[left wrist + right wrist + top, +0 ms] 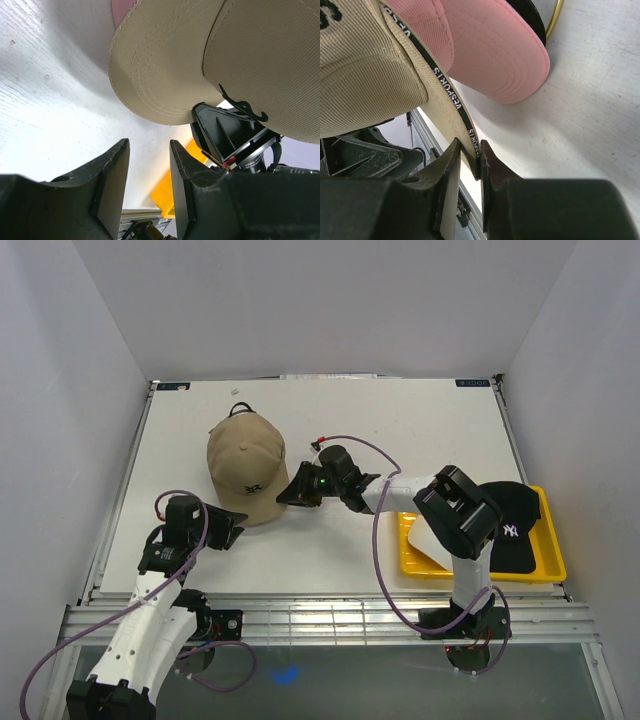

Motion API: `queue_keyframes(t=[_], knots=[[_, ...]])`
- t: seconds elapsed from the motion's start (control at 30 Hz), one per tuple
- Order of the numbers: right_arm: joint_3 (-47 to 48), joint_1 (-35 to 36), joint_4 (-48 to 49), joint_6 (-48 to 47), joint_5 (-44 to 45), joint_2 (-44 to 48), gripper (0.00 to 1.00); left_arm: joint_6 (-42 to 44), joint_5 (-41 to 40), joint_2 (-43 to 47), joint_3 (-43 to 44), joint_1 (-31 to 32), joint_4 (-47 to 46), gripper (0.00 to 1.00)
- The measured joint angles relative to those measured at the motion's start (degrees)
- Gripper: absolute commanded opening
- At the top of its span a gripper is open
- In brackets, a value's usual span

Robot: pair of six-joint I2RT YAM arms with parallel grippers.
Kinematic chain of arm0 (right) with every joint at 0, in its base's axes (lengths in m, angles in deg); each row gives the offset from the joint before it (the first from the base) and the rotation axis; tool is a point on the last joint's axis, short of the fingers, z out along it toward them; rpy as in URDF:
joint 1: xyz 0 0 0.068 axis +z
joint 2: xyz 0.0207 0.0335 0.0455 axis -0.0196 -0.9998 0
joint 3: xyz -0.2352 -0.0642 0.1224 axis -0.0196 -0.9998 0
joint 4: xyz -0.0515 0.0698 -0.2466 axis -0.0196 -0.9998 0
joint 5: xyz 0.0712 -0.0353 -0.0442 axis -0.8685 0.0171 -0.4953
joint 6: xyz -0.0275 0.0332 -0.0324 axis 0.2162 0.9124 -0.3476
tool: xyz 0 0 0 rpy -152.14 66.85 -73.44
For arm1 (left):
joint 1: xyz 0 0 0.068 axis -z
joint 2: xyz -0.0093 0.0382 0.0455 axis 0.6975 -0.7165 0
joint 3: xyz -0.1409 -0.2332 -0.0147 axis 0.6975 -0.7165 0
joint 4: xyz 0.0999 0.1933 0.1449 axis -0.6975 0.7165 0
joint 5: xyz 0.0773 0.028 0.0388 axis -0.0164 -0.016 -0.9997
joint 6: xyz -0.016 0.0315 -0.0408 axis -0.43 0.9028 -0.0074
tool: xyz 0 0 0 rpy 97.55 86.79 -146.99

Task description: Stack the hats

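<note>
The tan cap with a dark logo sits on top of the pink cap, left of centre on the table. My right gripper is shut on the tan cap's lower rim, on its right side; the band sits between the jaws. My left gripper is open and empty, just below the tan brim, jaws apart. The black cap with a white logo lies in the yellow tray. A white shape in the tray, likely the white cap, is mostly hidden by my right arm.
A gold wire curves behind the pink brim. The yellow tray stands at the table's near right. My right arm reaches leftward across the tray. White walls surround the table; its front edge rail runs near the arm bases.
</note>
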Motion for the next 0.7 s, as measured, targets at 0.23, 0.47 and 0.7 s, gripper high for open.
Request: queue_keyframes(t=[0.23,0.47,0.7], knots=[[0.46,0.24,-0.98,-1.57,1.07,-0.35,0.36,-0.02,0.52,0.0,0.11,0.0,0.33,0.47],[0.09,0.31,-6.95,-2.64,2.4,-3.32,0.51,0.07,0.98,-0.17,0.85,0.0,0.33,0.47],[0.33,0.35,-7.52,-3.1,2.95,-2.89,0.53,0.59,1.36,-0.13,1.18,0.0,0.31,0.47]])
